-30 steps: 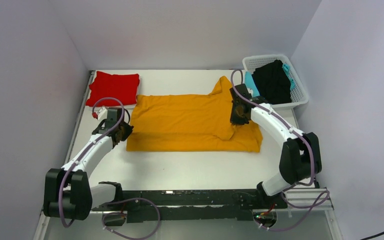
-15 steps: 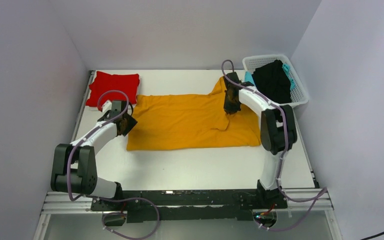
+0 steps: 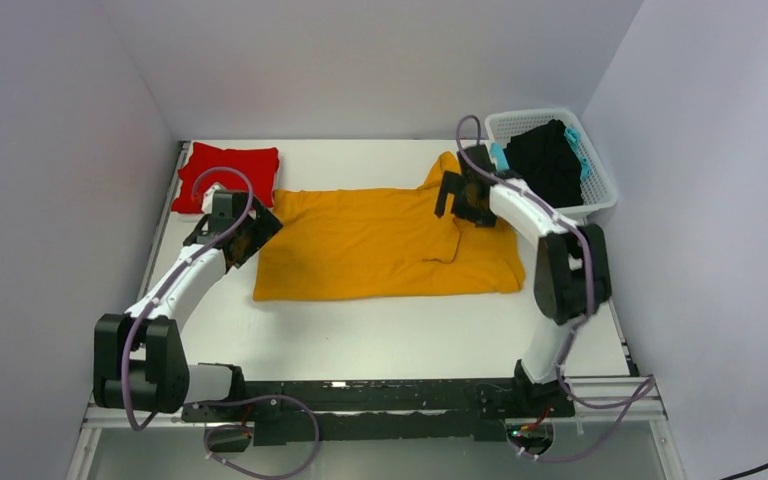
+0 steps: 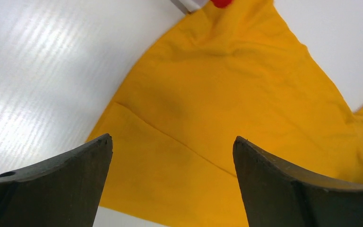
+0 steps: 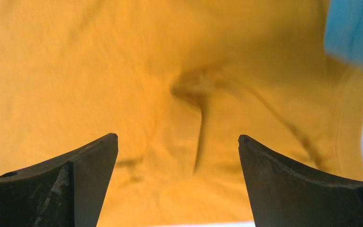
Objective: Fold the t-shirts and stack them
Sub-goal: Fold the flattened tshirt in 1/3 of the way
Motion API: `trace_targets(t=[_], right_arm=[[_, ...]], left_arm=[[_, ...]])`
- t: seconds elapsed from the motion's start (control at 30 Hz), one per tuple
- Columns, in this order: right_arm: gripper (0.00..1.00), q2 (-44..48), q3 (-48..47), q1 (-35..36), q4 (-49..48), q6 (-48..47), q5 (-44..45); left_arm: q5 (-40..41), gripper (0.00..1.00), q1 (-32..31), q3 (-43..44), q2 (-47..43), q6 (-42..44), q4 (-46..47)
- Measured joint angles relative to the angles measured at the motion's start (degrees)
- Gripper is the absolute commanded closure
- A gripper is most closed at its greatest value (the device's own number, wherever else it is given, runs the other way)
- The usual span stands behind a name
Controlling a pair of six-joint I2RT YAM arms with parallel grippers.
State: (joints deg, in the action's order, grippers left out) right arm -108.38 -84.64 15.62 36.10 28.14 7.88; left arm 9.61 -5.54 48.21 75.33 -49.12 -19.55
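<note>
Both jaws apart over mustard shirt [image 3: 380,245], black shirt [image 3: 545,165] in basket [image 3: 508,124] only overhead

Mustard tee [image 3: 380,245]: soft matt cloth; table [image 3: 380,335] smooth, glossy.

Robotics lab cell, plain pale-grey panel walls [image 3: 60,100] around a white table [image 3: 380,340], black metal mounting rail [image 3: 380,402] at frame bottom
</note>
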Motion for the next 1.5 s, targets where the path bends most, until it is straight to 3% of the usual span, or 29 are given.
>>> trace_targets(t=[0.17, 0.3, 0.5, 0.73, 1.0, 1.13, 1.4, 1.5], right_arm=[[0.0, 13.8, 18.9, 0.0, -6.9, 1.3, -5.9], [0.0, 14.4, 25.0, 0.1, -12.6, 2.1, -11.1], [0.0, 9.5, 24.5, 0.1, -18.3, 3.0, -15.2], [0.0, 1.0, 16.2, 1.1, -21.5, 6.6, -20.2], [0.0, -0.8, 7.4, 1.8, -21.3, 14.0, -16.7], [0.0, 2.3, 11.3, 1.8, -20.5, 13.4, -13.5], [0.0, 8.6, 26.4, 1.8, -21.1, 9.3, -10.8], [0.0, 11.0, 30.0, 1.8, -24.3, 8.7, -11.1]], left_arm=[[-6.9, 0.0, -0.4, -2.0, -2.3, 2.8, 2.8], [-12.0, 0.01, -1.9, -7.5, -4.0, 4.5, 6.9], [-15.3, 0.01, -3.0, -11.4, -4.4, 7.0, 8.9], [-14.8, 0.01, -3.0, -12.4, -6.8, 9.2, 8.9], [-14.2, 0.01, -3.0, -11.3, -7.3, 10.3, 6.9], [-15.0, 0.01, -3.3, -9.6, -5.4, 10.6, 8.4], [-17.9, 0.0, -5.9, -4.6, 11.6, 10.8, 16.1], [-18.3, 0.01, -6.1, -4.5, 13.9, 10.8, 17.3]])
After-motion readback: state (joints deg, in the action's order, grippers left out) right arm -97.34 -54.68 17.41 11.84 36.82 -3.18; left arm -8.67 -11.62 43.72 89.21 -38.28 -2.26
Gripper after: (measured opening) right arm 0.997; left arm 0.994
